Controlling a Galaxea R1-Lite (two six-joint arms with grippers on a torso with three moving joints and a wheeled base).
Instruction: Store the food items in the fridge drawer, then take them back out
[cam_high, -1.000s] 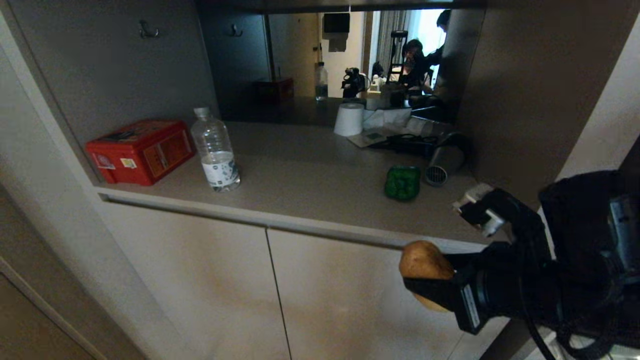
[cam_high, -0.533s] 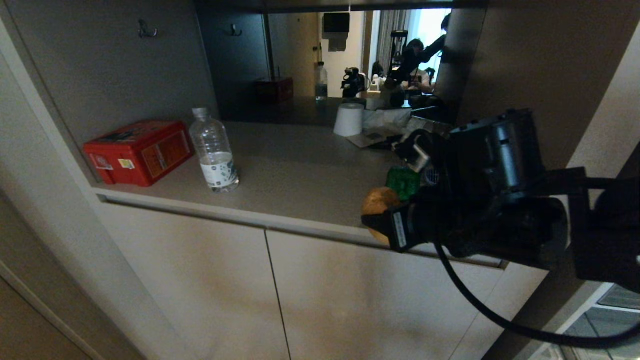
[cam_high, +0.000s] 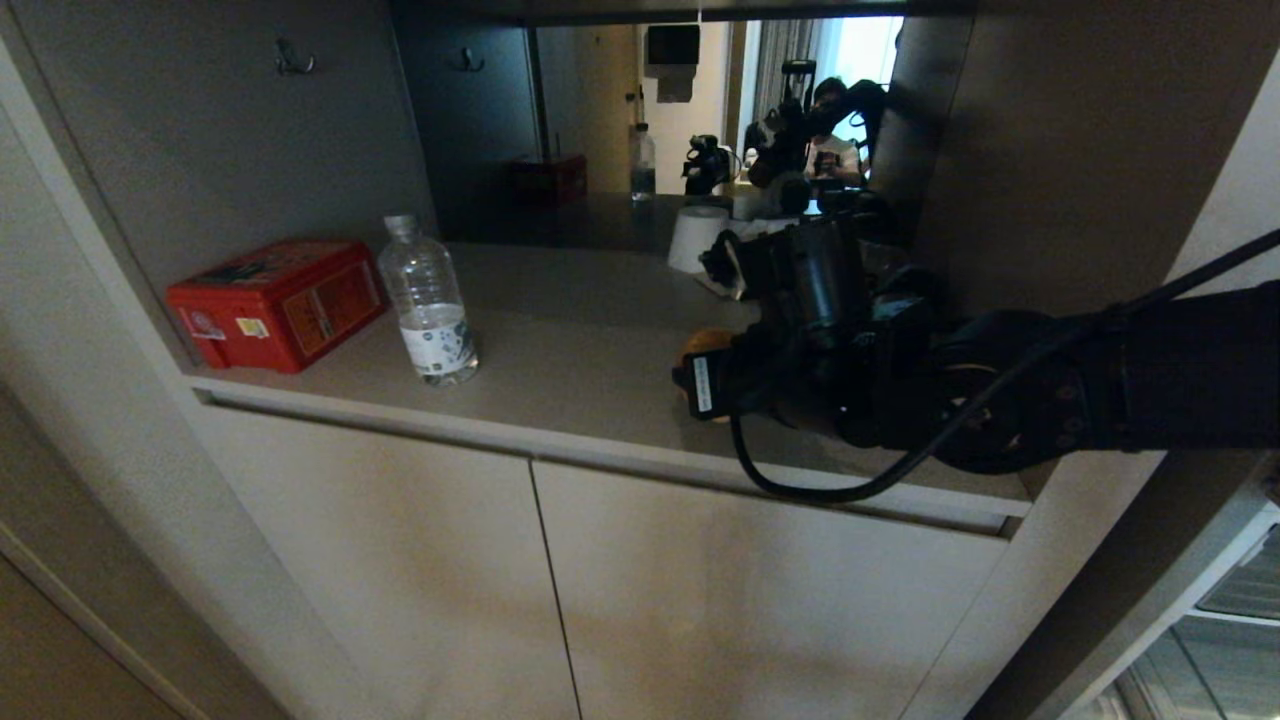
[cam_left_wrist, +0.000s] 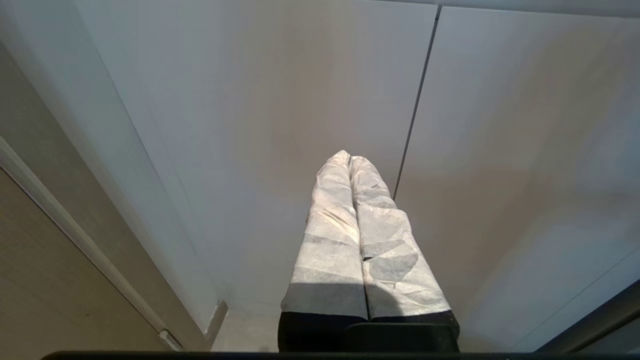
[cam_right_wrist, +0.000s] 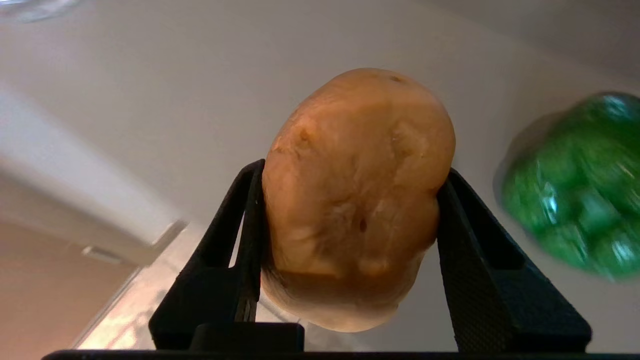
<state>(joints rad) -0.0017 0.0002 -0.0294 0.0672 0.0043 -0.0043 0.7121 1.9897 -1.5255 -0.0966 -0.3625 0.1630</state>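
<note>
My right gripper is shut on the tan-brown potato, its black fingers pressed against both sides. It holds the potato just above the grey counter, right of the middle. The glossy green bell pepper lies on the counter close beside the potato; in the head view my arm hides it. My left gripper is shut and empty, its white-wrapped fingers facing the beige cabinet doors. The fridge drawer shows in the head view's bottom right corner.
A red tin box and a clear water bottle stand on the counter's left part. A white paper roll sits at the back by the mirror, which reflects a person. Beige cabinet doors lie below the counter edge.
My right arm has risen from in front of the cabinet doors and swung left over the counter with the potato still held. It now covers the pepper in the head view.
</note>
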